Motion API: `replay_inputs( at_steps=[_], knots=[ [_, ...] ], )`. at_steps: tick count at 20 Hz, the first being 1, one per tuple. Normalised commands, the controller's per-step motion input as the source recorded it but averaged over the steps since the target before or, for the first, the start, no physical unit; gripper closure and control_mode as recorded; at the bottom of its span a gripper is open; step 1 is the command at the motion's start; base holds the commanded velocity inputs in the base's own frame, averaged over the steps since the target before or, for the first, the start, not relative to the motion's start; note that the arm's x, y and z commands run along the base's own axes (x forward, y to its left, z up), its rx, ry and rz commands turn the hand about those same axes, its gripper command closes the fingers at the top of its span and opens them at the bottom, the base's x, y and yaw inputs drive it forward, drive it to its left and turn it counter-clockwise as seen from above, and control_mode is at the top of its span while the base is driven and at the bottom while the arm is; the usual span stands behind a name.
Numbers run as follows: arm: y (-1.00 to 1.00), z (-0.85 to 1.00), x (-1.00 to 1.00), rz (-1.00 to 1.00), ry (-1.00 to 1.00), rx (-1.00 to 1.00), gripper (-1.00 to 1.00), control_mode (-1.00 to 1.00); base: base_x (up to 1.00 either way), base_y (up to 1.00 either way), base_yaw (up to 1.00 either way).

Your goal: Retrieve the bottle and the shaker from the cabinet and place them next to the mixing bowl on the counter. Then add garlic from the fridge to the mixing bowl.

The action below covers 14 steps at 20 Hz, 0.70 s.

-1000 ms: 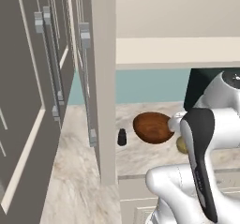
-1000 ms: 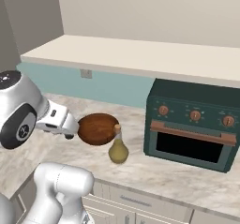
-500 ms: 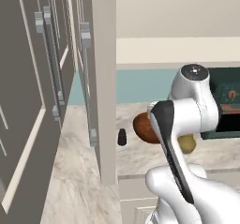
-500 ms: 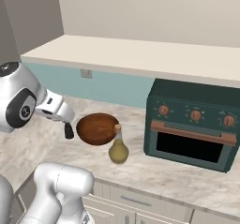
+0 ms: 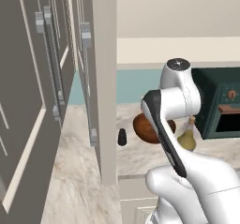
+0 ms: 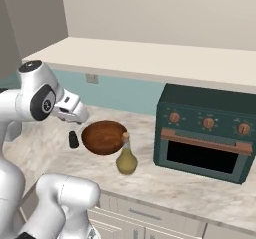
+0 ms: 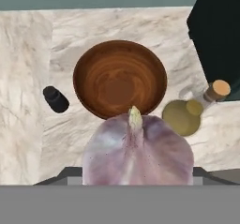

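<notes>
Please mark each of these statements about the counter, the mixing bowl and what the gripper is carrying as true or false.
1. The mixing bowl is empty. True.
2. The gripper holds the garlic. True.
3. The bottle lies on its side. False: it stands upright beside the bowl.
4. The shaker sits inside the bowl. False: it stands on the counter beside it.
5. The toaster oven door is open. False: it is closed.

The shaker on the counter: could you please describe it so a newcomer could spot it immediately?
Find the dark green toaster oven; left of it sits the wooden mixing bowl. The shaker stands just left of the bowl: small, black, unlike the yellowish corked bottle.
</notes>
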Motion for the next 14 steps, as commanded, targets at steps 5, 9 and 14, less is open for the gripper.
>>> replay_inputs(
  at_steps=[5,9,14],
  knots=[
    [0.00,-0.35,0.29,0.00,0.04,0.01,1.00,-1.00,0.00,0.00,0.00],
    [0.00,-0.20,0.37,0.00,0.08,0.00,1.00,-1.00,0.00,0.00,0.00],
    [-0.06,-0.40,0.64,0.00,0.15,0.00,1.00,-1.00,0.00,0.00,0.00]
  ],
)
